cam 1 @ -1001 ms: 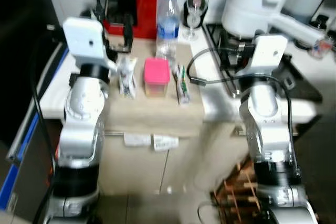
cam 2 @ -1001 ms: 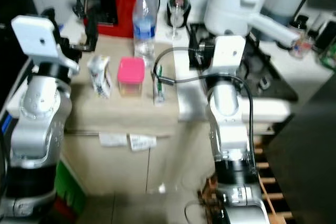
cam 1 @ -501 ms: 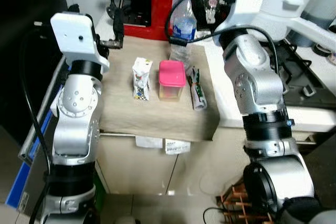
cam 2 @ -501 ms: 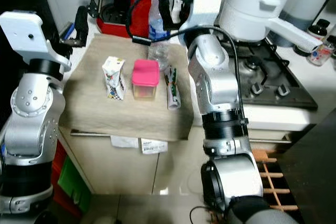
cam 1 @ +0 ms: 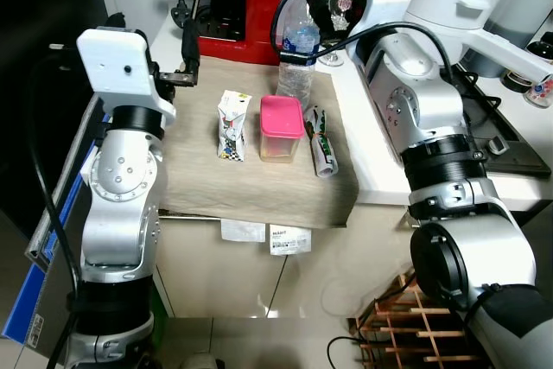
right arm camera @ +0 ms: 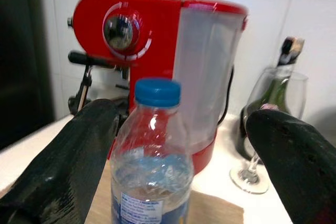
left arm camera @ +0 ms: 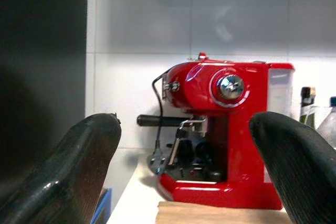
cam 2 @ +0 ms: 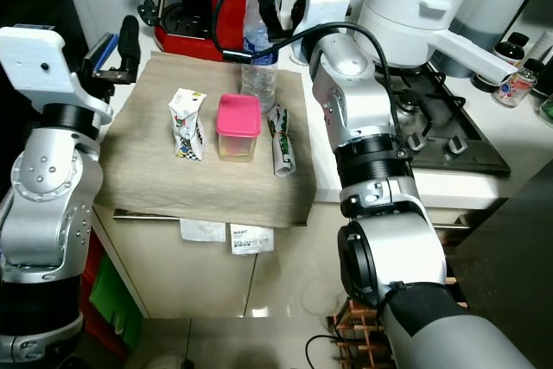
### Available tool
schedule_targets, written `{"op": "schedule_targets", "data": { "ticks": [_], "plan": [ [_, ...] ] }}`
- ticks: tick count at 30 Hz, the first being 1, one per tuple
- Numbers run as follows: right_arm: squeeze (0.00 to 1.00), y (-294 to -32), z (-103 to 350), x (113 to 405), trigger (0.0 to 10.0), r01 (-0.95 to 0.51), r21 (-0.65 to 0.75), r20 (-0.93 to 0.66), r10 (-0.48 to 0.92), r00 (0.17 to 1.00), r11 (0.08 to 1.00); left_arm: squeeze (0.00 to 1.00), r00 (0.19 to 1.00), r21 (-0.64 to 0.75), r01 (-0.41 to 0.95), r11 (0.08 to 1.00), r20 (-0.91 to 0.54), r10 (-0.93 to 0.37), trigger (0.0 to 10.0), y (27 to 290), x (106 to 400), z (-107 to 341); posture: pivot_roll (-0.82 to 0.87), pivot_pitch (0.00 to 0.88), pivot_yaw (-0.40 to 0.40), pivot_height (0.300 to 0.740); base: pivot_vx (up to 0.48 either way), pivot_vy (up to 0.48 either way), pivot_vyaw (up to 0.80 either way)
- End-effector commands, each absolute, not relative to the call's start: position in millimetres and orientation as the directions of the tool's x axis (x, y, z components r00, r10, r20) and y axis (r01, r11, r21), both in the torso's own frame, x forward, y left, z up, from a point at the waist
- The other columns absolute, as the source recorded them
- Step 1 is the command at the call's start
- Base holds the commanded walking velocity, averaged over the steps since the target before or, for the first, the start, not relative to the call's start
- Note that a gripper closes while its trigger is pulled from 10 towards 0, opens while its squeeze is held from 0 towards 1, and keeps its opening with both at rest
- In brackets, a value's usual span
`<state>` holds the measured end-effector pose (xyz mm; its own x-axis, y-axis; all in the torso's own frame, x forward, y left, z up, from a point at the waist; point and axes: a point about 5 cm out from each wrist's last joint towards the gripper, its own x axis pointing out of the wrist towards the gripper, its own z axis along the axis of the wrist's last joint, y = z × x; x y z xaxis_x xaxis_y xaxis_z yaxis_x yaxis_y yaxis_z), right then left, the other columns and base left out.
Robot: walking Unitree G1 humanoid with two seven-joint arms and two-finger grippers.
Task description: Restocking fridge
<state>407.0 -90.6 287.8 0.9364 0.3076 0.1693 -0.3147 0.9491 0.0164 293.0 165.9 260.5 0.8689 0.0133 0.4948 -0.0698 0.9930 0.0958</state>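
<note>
Right pincer (right arm camera: 178, 129) is lined up on the water bottle (right arm camera: 152, 156), fingers spread wide to either side of the blue cap and not touching it. The bottle stands upright at the back of the beige mat (cam 1: 207, 179) on the tabletop (cam 2: 371, 170), just in front of the red coffee machine (left arm camera: 226, 129). Left pincer (left arm camera: 184, 166) is also spread apart, holding nothing, hovering near the mat's back left corner and facing the coffee machine. The other stock sits in a row in front of the bottle: small carton (cam 1: 231, 125), pink-lidded tub (cam 1: 281, 129), tube-shaped packet (cam 1: 320, 146) lying flat. Risks as I see them: the grip height looks to be up around the neck, so closing there could let a tall, mostly full bottle swing or slip; a lower grab on the body looks safer. One finger looks close to the coffee machine's tank and the wine glass (right arm camera: 265, 129) stands just beside the bottle, so a sloppy approach or a sideways lift could knock the glass over. Tipping the bottle forward would take out the tub. The right arm's cable (cam 1: 294, 19) loops right above the bottle and could snag the cap on the way up.
</note>
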Motion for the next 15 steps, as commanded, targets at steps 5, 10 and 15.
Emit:
{"op": "schedule_targets", "data": {
  "ticks": [5,10,15],
  "plan": [
    [0.00,-81.7,289.7,413.6,10.0,-0.334,-0.004,0.159,0.330,0.930,0.943,0.00,0.875,0.123,-0.109,0.986,0.483,0.037,10.0,173.0,281.9,261.2,0.17,0.044,-0.126,0.740,0.000,0.000,0.00],
    [0.00,-75.5,284.9,416.7,10.0,-0.344,-0.014,0.132,0.343,0.930,0.939,0.00,0.879,0.136,-0.140,0.981,0.473,0.059,10.0,180.3,274.1,262.7,0.19,0.075,-0.133,0.740,0.000,0.000,0.00],
    [0.00,-79.3,283.3,419.6,8.2,-0.311,0.017,0.125,0.306,0.944,0.950,0.00,0.883,0.144,-0.145,0.979,0.466,0.062,10.0,182.4,274.4,263.9,0.19,0.078,-0.127,0.740,0.000,0.000,0.00]
  ]
}}
